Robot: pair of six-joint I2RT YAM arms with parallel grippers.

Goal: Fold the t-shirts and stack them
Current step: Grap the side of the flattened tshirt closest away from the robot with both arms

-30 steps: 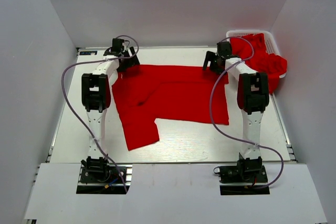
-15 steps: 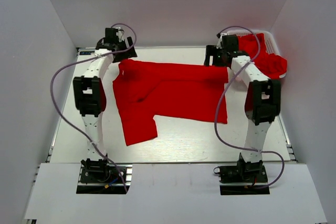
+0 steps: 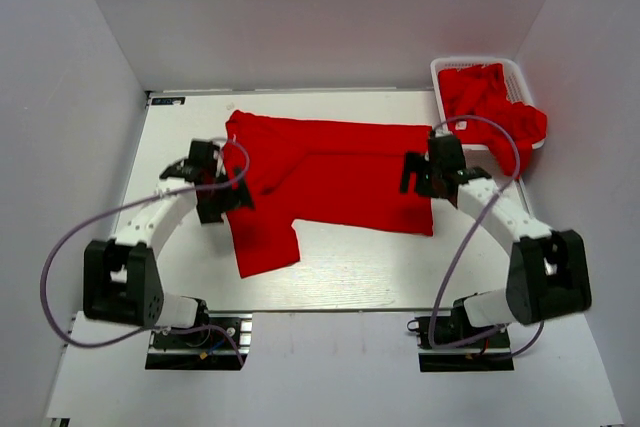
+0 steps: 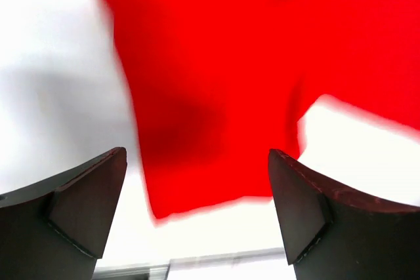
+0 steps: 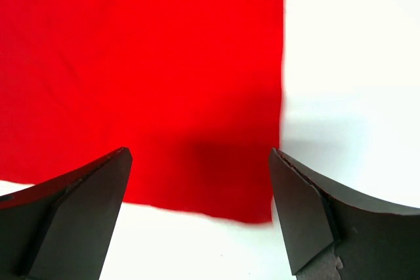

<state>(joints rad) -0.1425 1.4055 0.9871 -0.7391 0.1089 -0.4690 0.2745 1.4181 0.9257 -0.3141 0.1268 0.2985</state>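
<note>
A red t-shirt (image 3: 330, 172) lies spread on the white table, partly folded, with a flap reaching to the front left. My left gripper (image 3: 222, 197) is open and empty above the shirt's left edge; the left wrist view shows the red flap (image 4: 216, 96) between the fingers (image 4: 85, 201). My right gripper (image 3: 418, 175) is open and empty above the shirt's right edge; the right wrist view shows the shirt's corner (image 5: 164, 83) below the fingers (image 5: 308, 214). More red t-shirts (image 3: 495, 107) are heaped in the basket at the back right.
A white slotted basket (image 3: 445, 67) stands at the back right corner, with shirts spilling over its right side. White walls enclose the table (image 3: 350, 267) on three sides. Purple cables loop from both arms.
Both arms have drawn back from the shirt's far edge towards the front. The fabric still lies flat with its far edge about where it was.
</note>
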